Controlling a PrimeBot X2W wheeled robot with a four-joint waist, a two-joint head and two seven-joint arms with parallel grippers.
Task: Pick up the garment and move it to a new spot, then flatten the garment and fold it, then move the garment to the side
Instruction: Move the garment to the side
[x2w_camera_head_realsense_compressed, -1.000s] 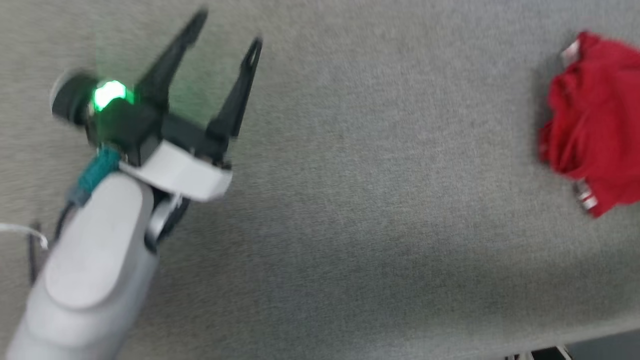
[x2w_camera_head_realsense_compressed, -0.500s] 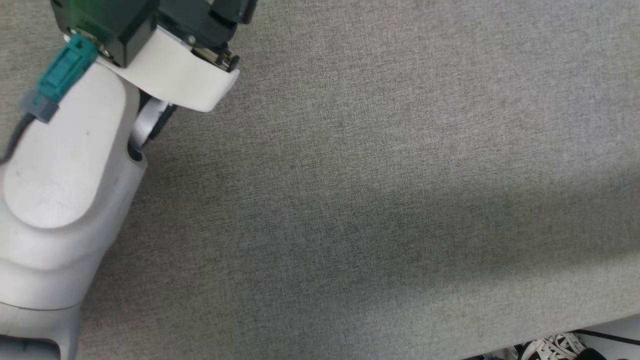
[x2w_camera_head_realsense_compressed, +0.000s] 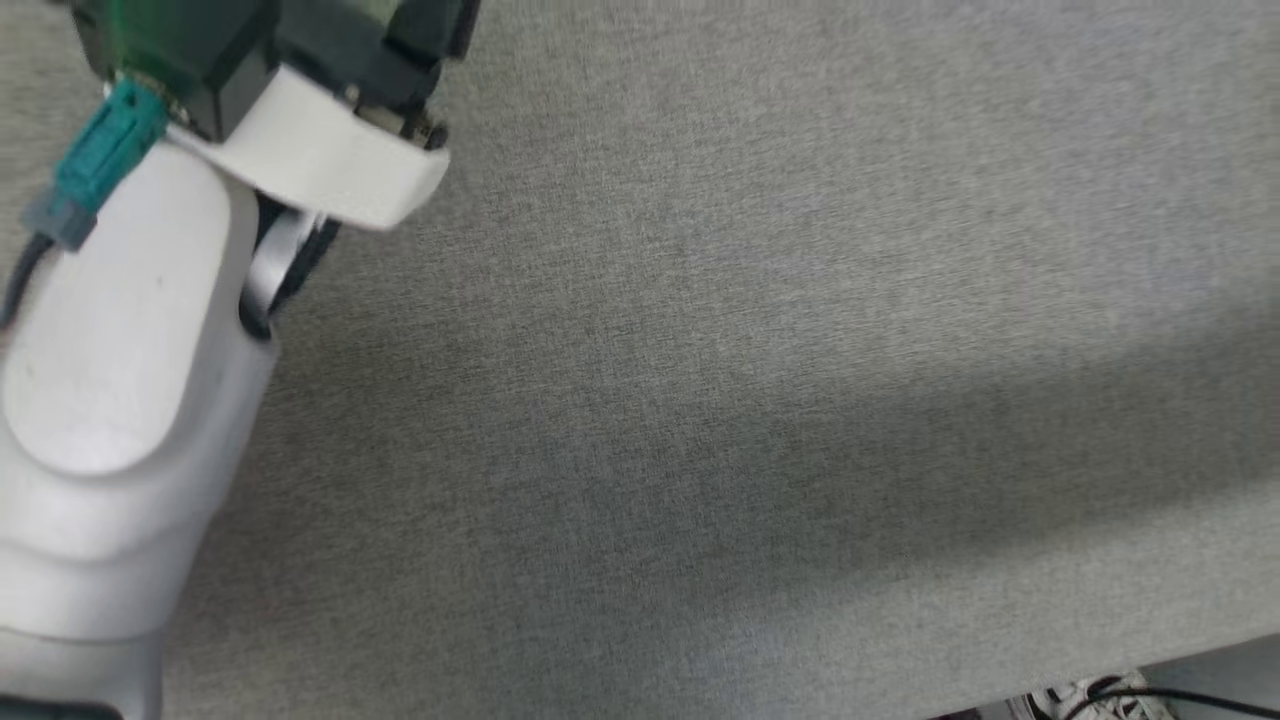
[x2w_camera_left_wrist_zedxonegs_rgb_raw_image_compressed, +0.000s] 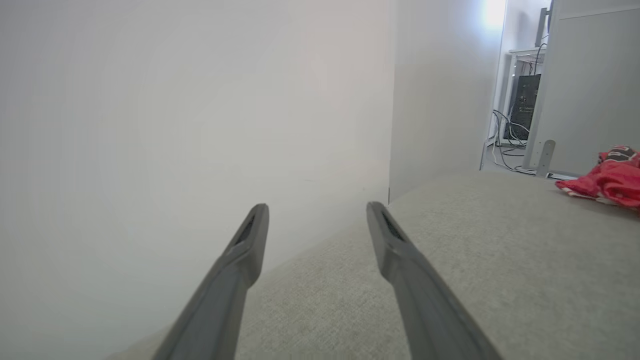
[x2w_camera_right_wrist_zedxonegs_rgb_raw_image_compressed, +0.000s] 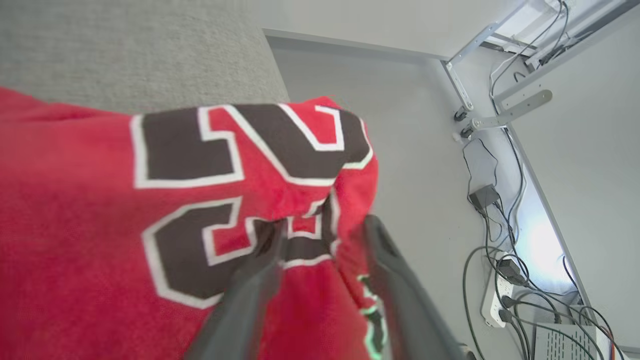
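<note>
The garment (x2w_camera_right_wrist_zedxonegs_rgb_raw_image_compressed: 100, 200) is red cloth with dark, white-outlined numbers, bunched on the grey table at its edge. My right gripper (x2w_camera_right_wrist_zedxonegs_rgb_raw_image_compressed: 322, 227) is down on it with its fingers apart, and a fold of the red cloth lies between them. In the left wrist view the garment (x2w_camera_left_wrist_zedxonegs_rgb_raw_image_compressed: 607, 180) is a small red heap far off to the right. My left gripper (x2w_camera_left_wrist_zedxonegs_rgb_raw_image_compressed: 317, 207) stands open over bare table, nothing between its fingers. In the head view my pale left forearm (x2w_camera_head_realsense_compressed: 120, 330) fills the left side, with the fingers cut off by the top edge.
The grey cloth-covered table (x2w_camera_head_realsense_compressed: 760, 400) spreads across the head view, its near edge at the lower right. A white wall (x2w_camera_left_wrist_zedxonegs_rgb_raw_image_compressed: 175, 125) stands just past the table in front of my left gripper. Cables and a power strip (x2w_camera_right_wrist_zedxonegs_rgb_raw_image_compressed: 500, 295) lie on the floor beyond the garment.
The garment and my left fingers have slipped out of the head camera's picture. My left arm has moved a little. My right gripper has gone from shut to apart.
</note>
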